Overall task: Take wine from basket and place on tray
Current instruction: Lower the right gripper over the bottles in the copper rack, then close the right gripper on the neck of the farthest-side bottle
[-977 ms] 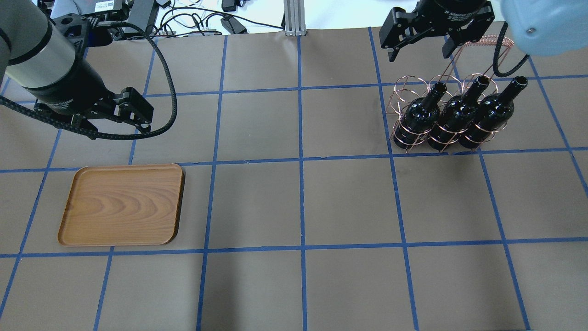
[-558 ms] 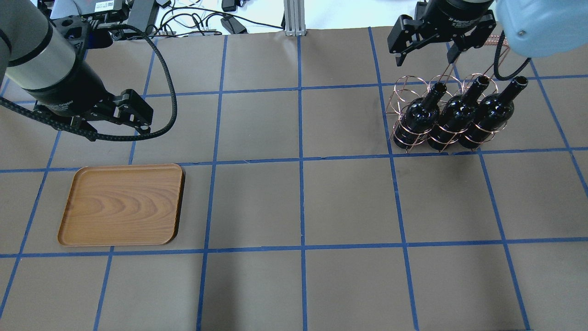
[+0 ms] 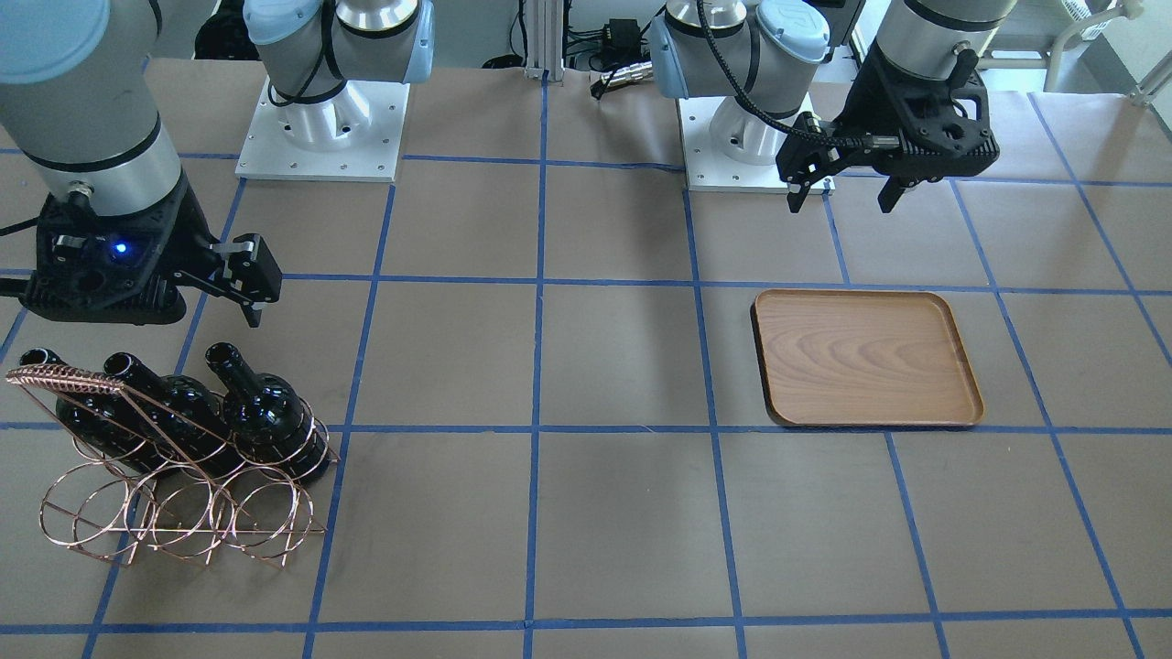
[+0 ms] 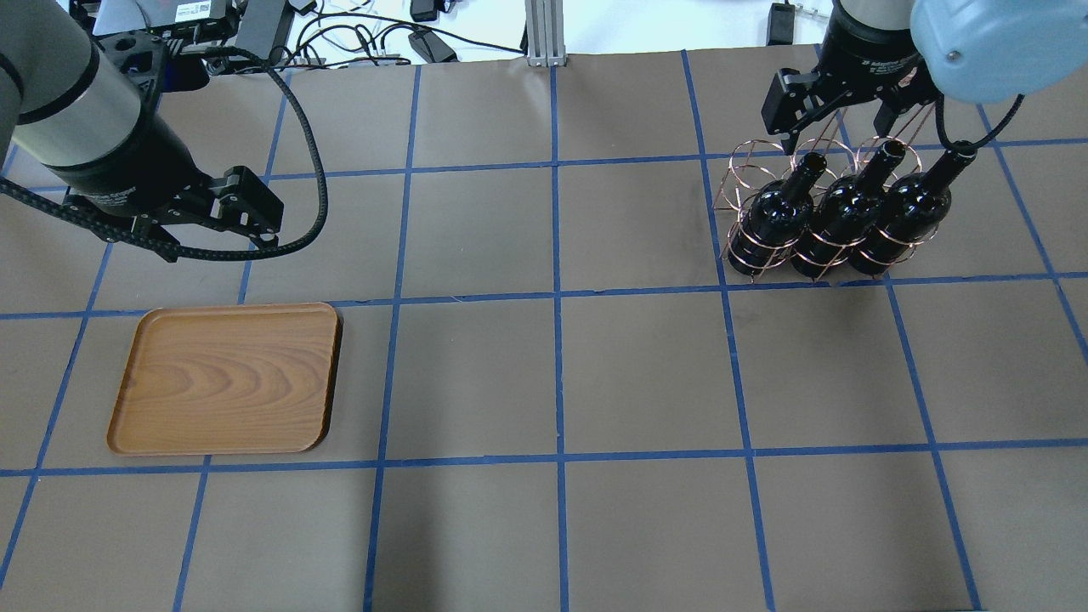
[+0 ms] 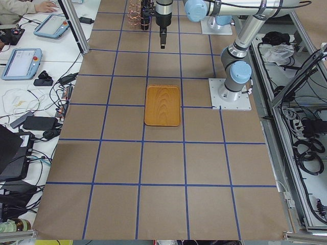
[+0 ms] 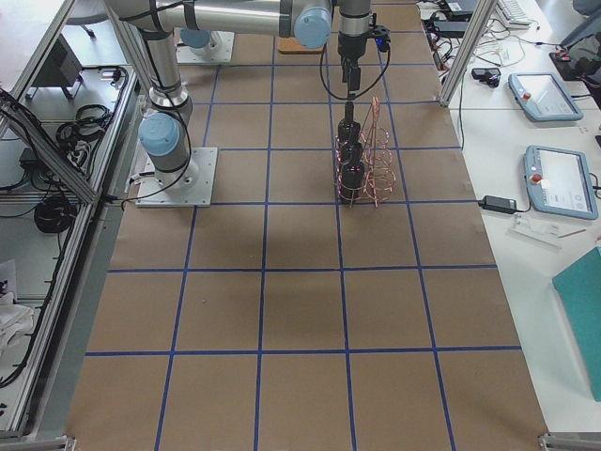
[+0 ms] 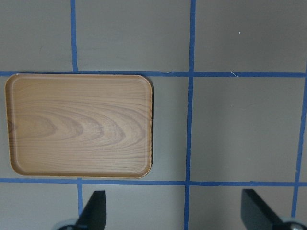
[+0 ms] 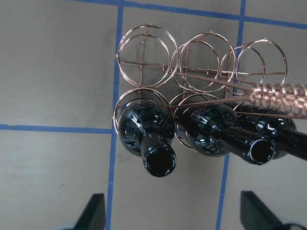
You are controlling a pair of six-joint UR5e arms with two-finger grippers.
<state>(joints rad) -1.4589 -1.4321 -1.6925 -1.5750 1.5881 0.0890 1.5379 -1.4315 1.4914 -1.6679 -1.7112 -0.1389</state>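
Note:
Three near-black wine bottles (image 4: 778,217) lean side by side in the copper wire basket (image 4: 746,170) at the table's right. In the right wrist view two bottle mouths (image 8: 160,163) show below the basket's loops (image 8: 144,48) and its wrapped handle (image 8: 283,96). My right gripper (image 4: 833,119) is open and empty and hangs just behind and above the bottle necks; its fingertips (image 8: 93,211) touch nothing. The wooden tray (image 4: 225,378) lies empty at the left. My left gripper (image 4: 268,212) is open and empty above the table behind the tray (image 7: 81,124).
Brown table cover with a blue tape grid. Cables and a metal post (image 4: 544,34) lie along the far edge. The arms' bases (image 3: 320,128) stand at the robot's side of the table.
My right gripper has moved right and toward the basket, and now hangs over the bottle necks. The left arm, the tray and the bottles have not moved.

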